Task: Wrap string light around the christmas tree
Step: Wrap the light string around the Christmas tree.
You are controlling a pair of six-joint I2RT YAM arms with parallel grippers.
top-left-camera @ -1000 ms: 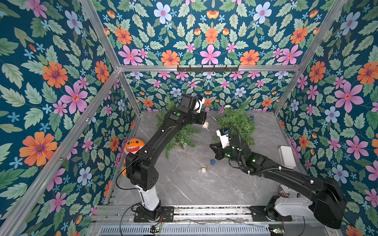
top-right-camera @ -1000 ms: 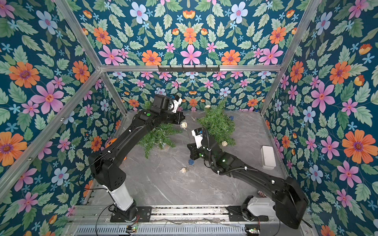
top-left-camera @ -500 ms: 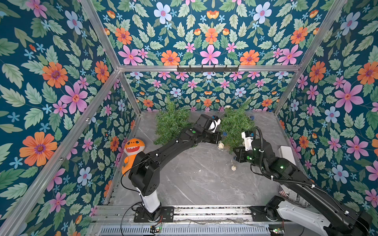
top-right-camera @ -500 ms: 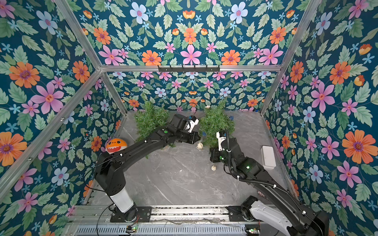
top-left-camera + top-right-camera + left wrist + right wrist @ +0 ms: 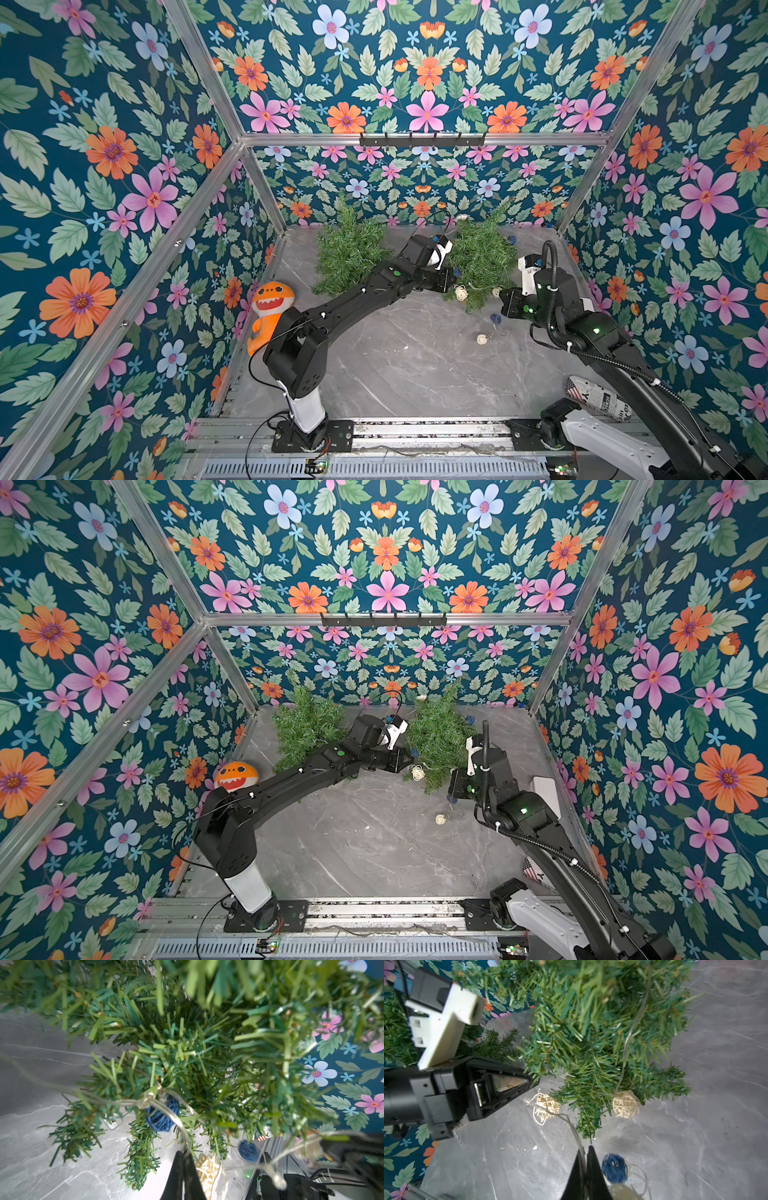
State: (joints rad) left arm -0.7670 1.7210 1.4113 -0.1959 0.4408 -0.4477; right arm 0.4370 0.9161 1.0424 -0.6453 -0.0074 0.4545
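Observation:
The christmas tree (image 5: 482,257) (image 5: 436,737) stands at the back right, a clear-wired string light (image 5: 166,1105) with woven cream and blue balls draped over its lower branches. My left gripper (image 5: 452,277) (image 5: 184,1154) is at the tree's left edge, shut on the wire, beside a blue ball (image 5: 163,1113). At the tree's front right, my right gripper (image 5: 505,300) (image 5: 585,1151) is shut on another stretch of wire. Cream balls (image 5: 547,1105) (image 5: 626,1104) hang at the branch tips. One cream ball (image 5: 482,339) and one blue ball (image 5: 494,319) hang on the wire below my right gripper.
A second green tree (image 5: 349,253) stands at the back left, behind my left arm. An orange toothy plush (image 5: 270,307) leans on the left wall. A flag-printed paper roll (image 5: 596,397) and a white box (image 5: 544,789) lie along the right wall.
Both arms swung right, from the left tree and mid-table to the right tree. Over the last half second they have shifted a little.

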